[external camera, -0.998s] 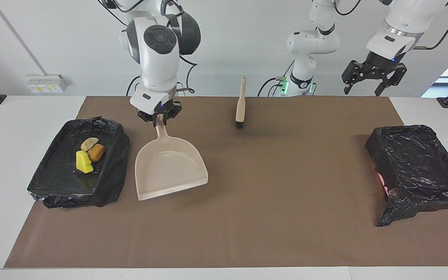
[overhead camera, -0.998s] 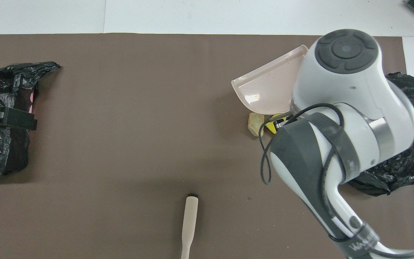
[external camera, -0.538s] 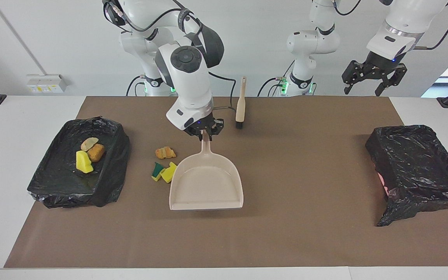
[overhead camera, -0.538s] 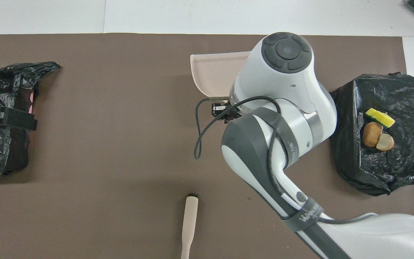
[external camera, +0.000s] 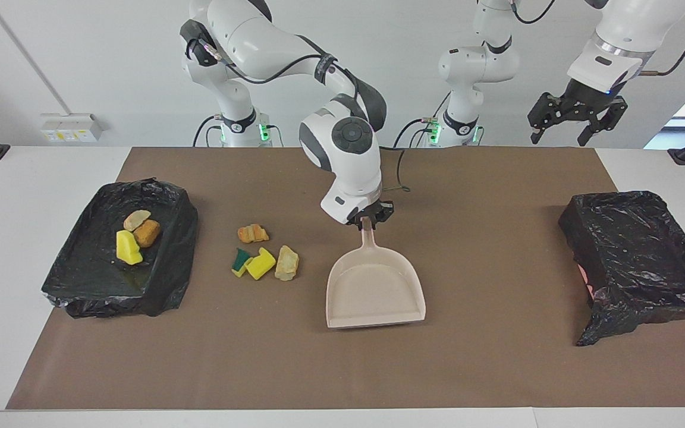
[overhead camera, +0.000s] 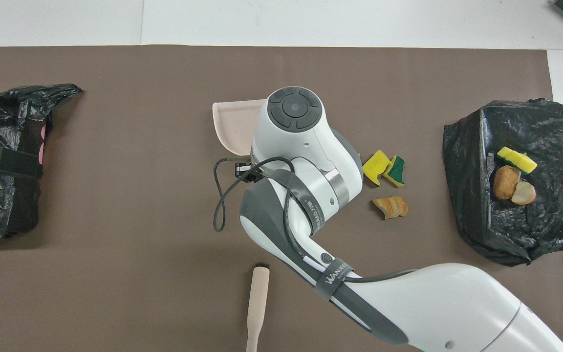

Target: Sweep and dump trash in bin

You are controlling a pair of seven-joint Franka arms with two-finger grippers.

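While right pincer [external camera: 367,220] grips dustpan [external camera: 374,291], scraps [external camera: 262,254] lie beside.

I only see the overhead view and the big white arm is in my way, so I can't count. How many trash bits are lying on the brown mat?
Observer: Four. A beige scrap lies beside the yellow scrap; the arm hides it from you.
Operator: What's holding the dustpan?
Observer: The right tool is shut on the handle of the dustpan.
Operator: And the other arm?
Observer: The left tool waits open, raised high at the left arm's end of the table.
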